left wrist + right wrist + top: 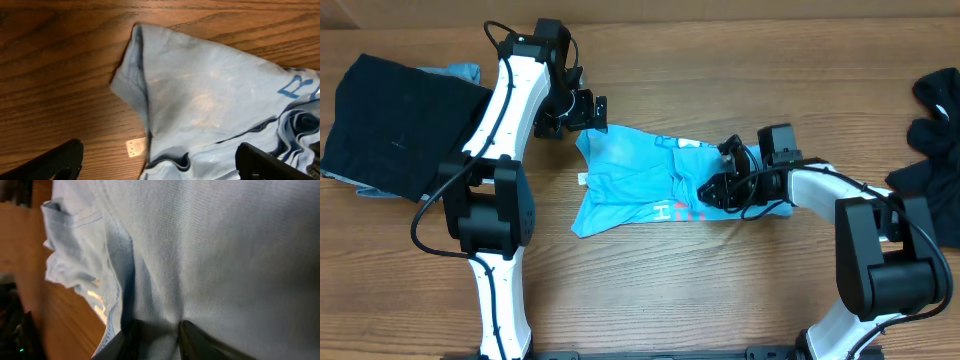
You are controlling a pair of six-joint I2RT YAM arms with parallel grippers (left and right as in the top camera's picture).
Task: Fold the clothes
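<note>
Light blue T-shirt crumpled dead centre of the wooden table, stretched roughly 9-to-3 across it. Red-and-white lettering peeking out along its 6 o'clock edge, small white tag poking off the 9 o'clock side.

Left gripper parked just off the shirt's 11 o'clock corner. From the left wrist cam: both fingers spread wide at the bottom of frame, nothing clamped, just a folded-over corner of the T-shirt and that white tag on bare wood below. Hovering above the cloth, not touching it. Bit of blue print at 3 o'clock in that view.

Right gripper down on the shirt's 3 o'clock end, right at the bunched-up fabric. Right wrist cam pretty much wall-to-wall T-shirt, with the two fingers nearly together and a ridge of fabric pinched between them. So: clamped on the tee.

Also on the table: folded black garment over at 9 o'clock, with a sliver of blue-grey cloth sticking out from under its 1 o'clock corner, well apart from the tee. More black garments heaped at the 3 o'clock edge, partly out of frame.
</note>
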